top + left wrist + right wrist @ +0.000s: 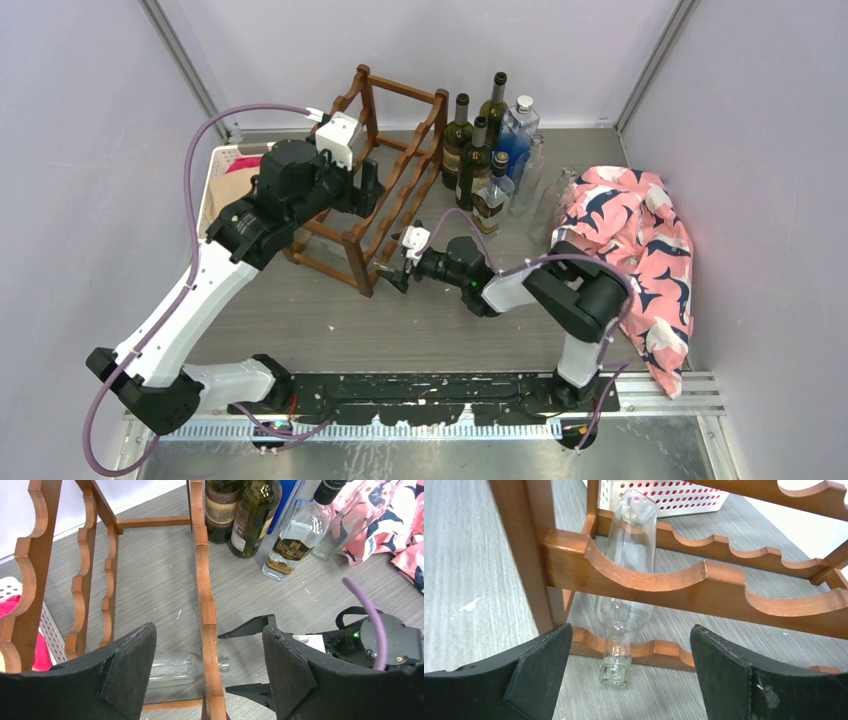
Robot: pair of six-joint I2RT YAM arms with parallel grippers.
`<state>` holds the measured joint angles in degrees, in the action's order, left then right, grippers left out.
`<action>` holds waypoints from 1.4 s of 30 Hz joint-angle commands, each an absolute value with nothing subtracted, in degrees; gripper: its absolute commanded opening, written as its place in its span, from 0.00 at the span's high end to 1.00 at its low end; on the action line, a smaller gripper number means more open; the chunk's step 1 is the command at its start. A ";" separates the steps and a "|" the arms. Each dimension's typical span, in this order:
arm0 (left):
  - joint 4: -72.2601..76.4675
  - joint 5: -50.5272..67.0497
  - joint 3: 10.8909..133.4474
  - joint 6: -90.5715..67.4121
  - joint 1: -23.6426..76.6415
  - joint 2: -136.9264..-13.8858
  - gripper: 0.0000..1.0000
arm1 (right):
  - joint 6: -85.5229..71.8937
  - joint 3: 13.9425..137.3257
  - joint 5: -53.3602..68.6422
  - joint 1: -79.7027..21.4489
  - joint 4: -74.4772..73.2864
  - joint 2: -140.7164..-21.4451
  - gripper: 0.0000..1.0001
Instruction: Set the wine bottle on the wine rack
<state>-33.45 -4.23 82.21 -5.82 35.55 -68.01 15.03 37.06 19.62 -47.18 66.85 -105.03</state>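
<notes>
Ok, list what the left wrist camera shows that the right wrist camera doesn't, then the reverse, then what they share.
Only the left wrist: standing dark bottles, a labelled clear bottle, the pink patterned cloth, and the right gripper from outside, open. Only the right wrist: the wine bottle's whole length, lying in the wine rack's bottom tier, neck over the near lower rail. Both: the rack, that bottle, the white basket, the grey table.

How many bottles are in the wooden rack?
1. A clear bottle lies in the rack, across its bottom rails, neck toward the right gripper. Other visible slots are empty.
</notes>
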 commanded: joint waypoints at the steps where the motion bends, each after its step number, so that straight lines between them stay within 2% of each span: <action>1: -30.56 -2.30 82.29 -8.40 35.30 -66.01 0.23 | 17.16 36.79 23.06 -46.69 54.31 -94.09 0.08; 6: -29.63 -1.63 81.18 -10.41 35.30 -65.30 0.23 | 20.42 36.44 29.30 -46.18 34.52 -83.63 0.07; 8: -30.10 -1.10 81.11 -11.24 35.25 -65.66 0.22 | 21.68 38.16 30.26 -46.19 20.81 -79.91 0.01; 13: -32.94 -0.68 81.63 -12.98 35.31 -67.03 0.17 | 26.31 47.09 29.27 -45.55 -10.86 -74.46 0.00; 17: -33.67 -1.24 81.49 -14.55 35.27 -67.15 0.08 | 27.30 48.95 30.26 -41.51 -22.15 -68.25 0.00; 22: -31.72 -0.69 79.34 -18.36 35.24 -65.82 0.04 | 33.10 56.13 28.35 -40.12 -40.24 -65.54 0.00; 30: -30.65 3.64 77.13 -21.79 34.90 -62.14 0.04 | 35.75 61.50 24.84 -33.95 -51.90 -61.21 0.00; 42: -38.85 0.94 81.70 -21.73 34.85 -62.59 0.09 | 26.75 59.36 32.02 -22.76 -50.45 -50.24 0.00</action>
